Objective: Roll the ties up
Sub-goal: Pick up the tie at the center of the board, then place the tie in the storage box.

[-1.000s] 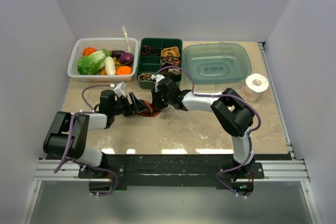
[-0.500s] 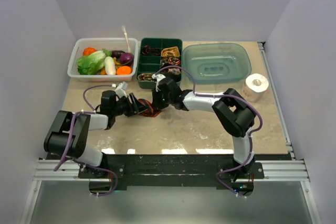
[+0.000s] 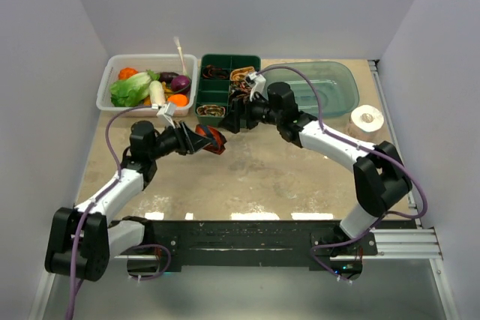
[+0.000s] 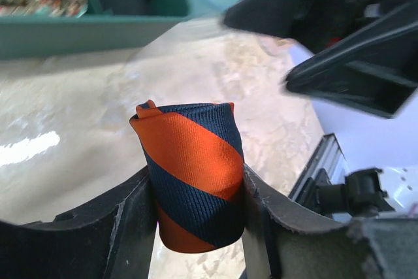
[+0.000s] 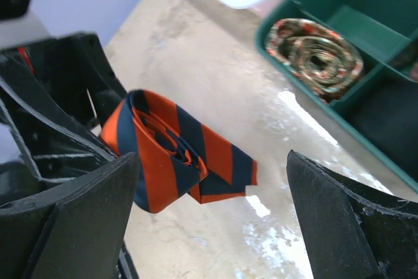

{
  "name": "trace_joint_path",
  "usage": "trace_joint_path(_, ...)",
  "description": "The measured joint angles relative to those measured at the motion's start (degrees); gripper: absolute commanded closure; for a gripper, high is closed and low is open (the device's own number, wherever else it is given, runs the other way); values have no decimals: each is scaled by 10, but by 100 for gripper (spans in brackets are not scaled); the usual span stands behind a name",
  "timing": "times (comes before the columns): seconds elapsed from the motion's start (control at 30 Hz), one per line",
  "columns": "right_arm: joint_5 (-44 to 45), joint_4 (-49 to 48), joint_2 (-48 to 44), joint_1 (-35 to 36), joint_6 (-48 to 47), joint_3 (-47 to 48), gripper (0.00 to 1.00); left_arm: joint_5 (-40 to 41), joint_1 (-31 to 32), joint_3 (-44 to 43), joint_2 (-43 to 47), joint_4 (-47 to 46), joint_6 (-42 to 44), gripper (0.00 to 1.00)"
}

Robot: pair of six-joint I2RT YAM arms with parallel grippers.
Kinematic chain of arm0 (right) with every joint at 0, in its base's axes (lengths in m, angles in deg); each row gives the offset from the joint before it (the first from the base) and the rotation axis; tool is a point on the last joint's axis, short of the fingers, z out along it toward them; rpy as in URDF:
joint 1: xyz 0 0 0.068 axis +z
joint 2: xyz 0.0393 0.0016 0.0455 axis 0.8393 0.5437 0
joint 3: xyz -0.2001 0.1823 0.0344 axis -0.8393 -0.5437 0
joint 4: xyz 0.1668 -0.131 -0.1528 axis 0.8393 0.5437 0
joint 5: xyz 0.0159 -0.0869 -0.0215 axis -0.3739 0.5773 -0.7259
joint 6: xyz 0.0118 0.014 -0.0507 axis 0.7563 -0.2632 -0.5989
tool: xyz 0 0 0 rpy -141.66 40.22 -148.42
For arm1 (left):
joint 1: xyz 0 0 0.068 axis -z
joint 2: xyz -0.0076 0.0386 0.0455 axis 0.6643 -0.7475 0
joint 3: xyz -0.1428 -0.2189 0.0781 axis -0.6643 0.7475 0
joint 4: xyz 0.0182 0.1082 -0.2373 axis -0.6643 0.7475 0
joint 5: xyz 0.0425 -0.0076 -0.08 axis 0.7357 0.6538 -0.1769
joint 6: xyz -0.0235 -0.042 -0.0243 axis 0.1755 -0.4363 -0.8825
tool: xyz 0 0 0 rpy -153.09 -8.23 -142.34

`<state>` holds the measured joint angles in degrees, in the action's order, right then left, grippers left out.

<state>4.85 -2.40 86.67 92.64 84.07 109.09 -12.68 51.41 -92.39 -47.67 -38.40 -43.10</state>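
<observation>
An orange-and-black striped tie [image 3: 213, 139] is rolled into a coil with its pointed end hanging loose [image 5: 228, 168]. My left gripper [image 3: 199, 140] is shut on the coil [image 4: 192, 174], its two fingers pressing the roll's sides, and holds it well above the table. My right gripper [image 3: 235, 116] is open and near the coil [image 5: 171, 151], which lies ahead of its left finger [image 5: 65, 227]. More coiled ties [image 3: 212, 110] sit in the green tray [image 3: 201, 94]; one patterned coil [image 5: 315, 49] shows in the right wrist view.
A clear bin of vegetables [image 3: 146, 84] stands at the back left beside the green tray. A teal basin [image 3: 307, 88] is at the back right, and a white paper roll [image 3: 367, 120] stands near the right edge.
My right gripper has opened, let go of the tie and pulled back toward the green tray. The left gripper has closed on the coil and lifted it well up.
</observation>
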Motion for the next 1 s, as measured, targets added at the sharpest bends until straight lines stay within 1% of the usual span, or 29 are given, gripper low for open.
trace_joint_path(0.23,-126,-26,-1,-1,-11,-2,1,-92,0,-54,53,33,13,48)
trace_joint_path(0.37,-161,-38,-18,-4,-17,-11,1,-126,0,-70,67,68,32,48)
trace_joint_path(0.53,-193,-51,-42,-4,-23,-22,1,-156,5,-83,79,95,54,48)
trace_joint_path(0.8,-292,-110,-42,-5,3,-42,1,-190,9,-86,99,97,55,48)
trace_joint_path(1.0,-330,-123,-37,-4,17,-48,1,-197,17,-86,103,94,55,48)
